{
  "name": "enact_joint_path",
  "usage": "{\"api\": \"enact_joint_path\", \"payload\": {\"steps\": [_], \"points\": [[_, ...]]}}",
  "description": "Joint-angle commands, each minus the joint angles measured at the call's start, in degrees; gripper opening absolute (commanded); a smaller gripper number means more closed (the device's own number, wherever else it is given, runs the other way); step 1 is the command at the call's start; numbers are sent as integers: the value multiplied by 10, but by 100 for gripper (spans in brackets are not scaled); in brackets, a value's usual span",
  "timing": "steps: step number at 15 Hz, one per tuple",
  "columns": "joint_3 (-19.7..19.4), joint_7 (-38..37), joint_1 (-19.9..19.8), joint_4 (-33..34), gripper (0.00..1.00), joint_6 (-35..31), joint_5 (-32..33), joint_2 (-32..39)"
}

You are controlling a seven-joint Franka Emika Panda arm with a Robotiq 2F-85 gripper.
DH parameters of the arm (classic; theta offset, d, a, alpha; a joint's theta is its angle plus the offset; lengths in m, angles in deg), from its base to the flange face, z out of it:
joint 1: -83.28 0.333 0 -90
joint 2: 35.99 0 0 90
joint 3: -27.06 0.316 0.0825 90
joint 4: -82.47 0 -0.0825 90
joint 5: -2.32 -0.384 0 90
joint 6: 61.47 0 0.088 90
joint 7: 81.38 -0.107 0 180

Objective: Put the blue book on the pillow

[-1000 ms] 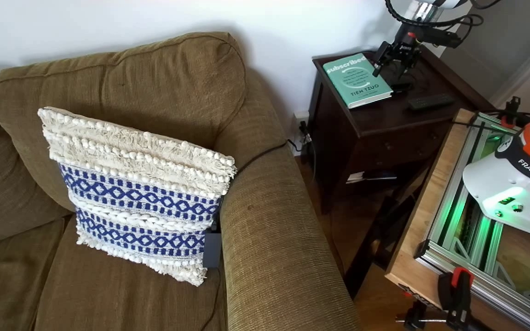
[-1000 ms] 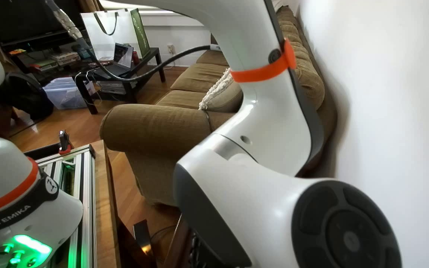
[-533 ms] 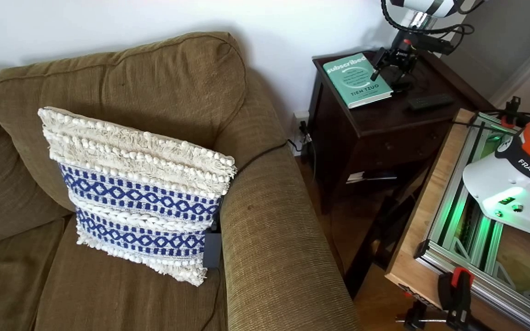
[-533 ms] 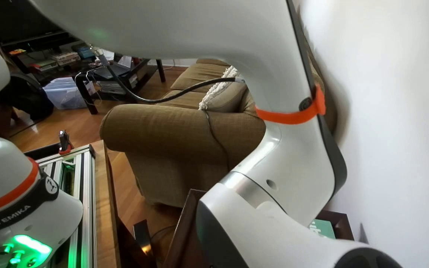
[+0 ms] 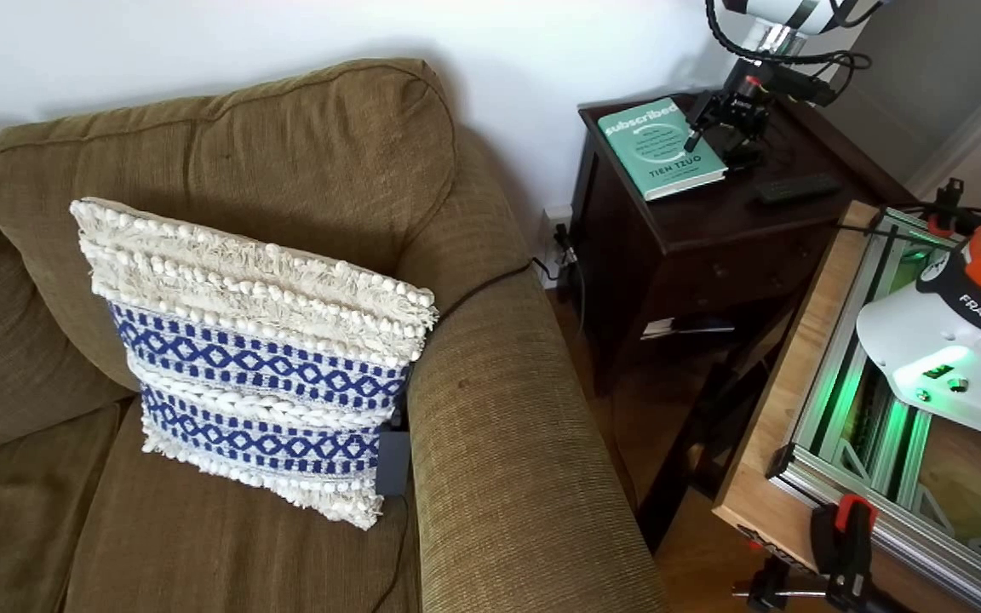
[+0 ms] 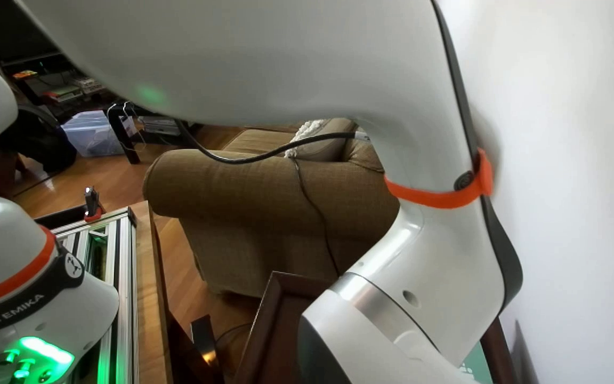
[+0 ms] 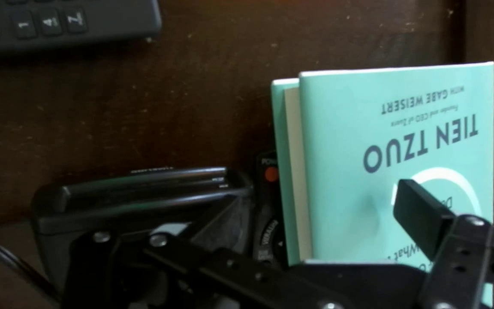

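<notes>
The blue book [image 5: 661, 149], teal with white and dark lettering, lies flat on a dark wooden side table [image 5: 763, 217]. It fills the right of the wrist view [image 7: 341, 128], and a corner shows in an exterior view [image 6: 478, 368]. My gripper [image 5: 714, 149] is open and empty at the book's edge. In the wrist view the gripper [image 7: 315, 214] has one finger [image 7: 423, 214] over the cover and the other beyond the page edge; contact cannot be told. The pillow [image 5: 261, 358], cream with navy bands, leans on the sofa; the arm partly hides it in an exterior view [image 6: 328, 141].
A dark remote [image 5: 797, 189] lies on the side table. A black device [image 7: 144, 193] and another remote [image 7: 268, 206] sit beside the book. The sofa armrest [image 5: 507, 443] stands between side table and pillow. A wall [image 5: 524, 51] rises behind.
The gripper has moved down toward the side table and slightly toward the book. The arm has lowered in both exterior views. Book and pillow have not moved.
</notes>
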Motion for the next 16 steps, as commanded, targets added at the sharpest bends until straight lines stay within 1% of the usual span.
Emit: {"api": "enact_joint_path", "payload": {"steps": [1,5,8,11,16], "points": [[10,-7,-15,17,100,29,1,0],[-2,-34,-3,11,100,41,16,-16],[-7,-52,-2,11,100,49,25,-17],[-15,-78,0,12,100,73,46,-14],[-16,-106,0,12,100,117,65,-21]]}}
